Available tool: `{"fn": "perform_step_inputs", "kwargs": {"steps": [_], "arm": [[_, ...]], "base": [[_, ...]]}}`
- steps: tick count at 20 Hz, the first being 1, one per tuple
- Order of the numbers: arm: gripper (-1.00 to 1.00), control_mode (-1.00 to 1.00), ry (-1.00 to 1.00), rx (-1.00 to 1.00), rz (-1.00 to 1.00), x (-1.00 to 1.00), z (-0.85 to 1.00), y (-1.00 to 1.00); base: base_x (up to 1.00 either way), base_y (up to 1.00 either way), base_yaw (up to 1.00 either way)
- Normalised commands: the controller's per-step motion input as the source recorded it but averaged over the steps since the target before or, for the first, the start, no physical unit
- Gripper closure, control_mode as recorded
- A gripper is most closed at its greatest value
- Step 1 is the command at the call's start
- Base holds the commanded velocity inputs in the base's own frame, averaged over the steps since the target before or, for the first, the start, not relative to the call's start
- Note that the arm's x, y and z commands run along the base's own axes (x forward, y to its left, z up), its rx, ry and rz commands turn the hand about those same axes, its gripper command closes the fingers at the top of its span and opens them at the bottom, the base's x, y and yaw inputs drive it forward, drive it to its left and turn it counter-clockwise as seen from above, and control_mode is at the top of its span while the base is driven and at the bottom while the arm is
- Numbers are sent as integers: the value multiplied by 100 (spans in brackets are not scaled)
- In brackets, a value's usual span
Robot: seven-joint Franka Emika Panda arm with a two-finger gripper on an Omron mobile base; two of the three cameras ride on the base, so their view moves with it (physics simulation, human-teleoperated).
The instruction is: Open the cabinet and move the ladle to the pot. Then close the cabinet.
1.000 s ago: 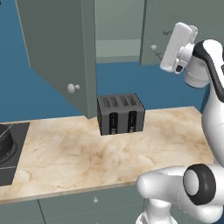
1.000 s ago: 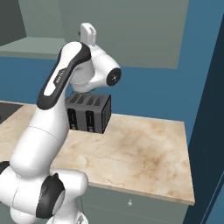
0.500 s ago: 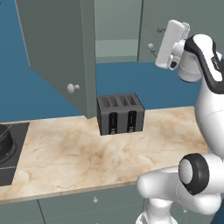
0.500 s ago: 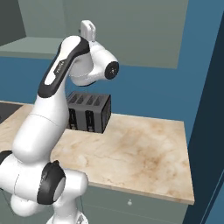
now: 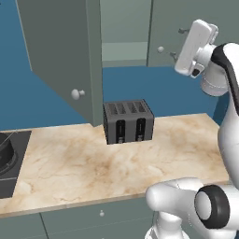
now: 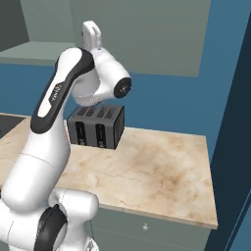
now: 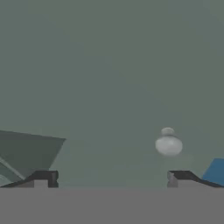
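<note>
The cabinet (image 5: pixel 186 18) hangs over the counter. Its left door (image 5: pixel 60 51) is swung open; its right door is shut, with a white knob (image 5: pixel 160 49). My gripper (image 5: pixel 179 43) is raised in front of the right door, just right of that knob, open with nothing between its fingers. In the hand view the gripper (image 7: pixel 112 177) faces the flat door, and the knob (image 7: pixel 168 143) lies above the right fingertip (image 7: pixel 181 176). The shelf (image 5: pixel 123 49) inside looks bare; the ladle is hidden. The dark pot (image 5: pixel 4 149) shows in part at the far left.
A dark slotted toaster (image 5: pixel 128 121) stands on the marble counter (image 5: pixel 93 172) below the open door; it is also in the right base view as the toaster (image 6: pixel 95 126). Drawer fronts (image 5: pixel 101 214) run under the counter. The open door juts out over the counter's left half.
The arm has turned a little and the hand has lifted slightly in front of the shut right door. The gripper has stayed open.
</note>
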Motion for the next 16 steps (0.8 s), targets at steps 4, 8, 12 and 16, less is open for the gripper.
{"fn": "perform_step_inputs", "kwargs": {"steps": [4,8,12,16], "arm": [[-100,-100,-30,-9,-8,-100,14,10],[-100,-100,-26,-14,-5,-100,15,28],[-100,-100,-24,-21,0,-100,37,45],[-100,-100,-20,-27,0,-100,60,54]], "base": [[0,0,0],[0,0,0],[0,0,0],[0,0,0]]}}
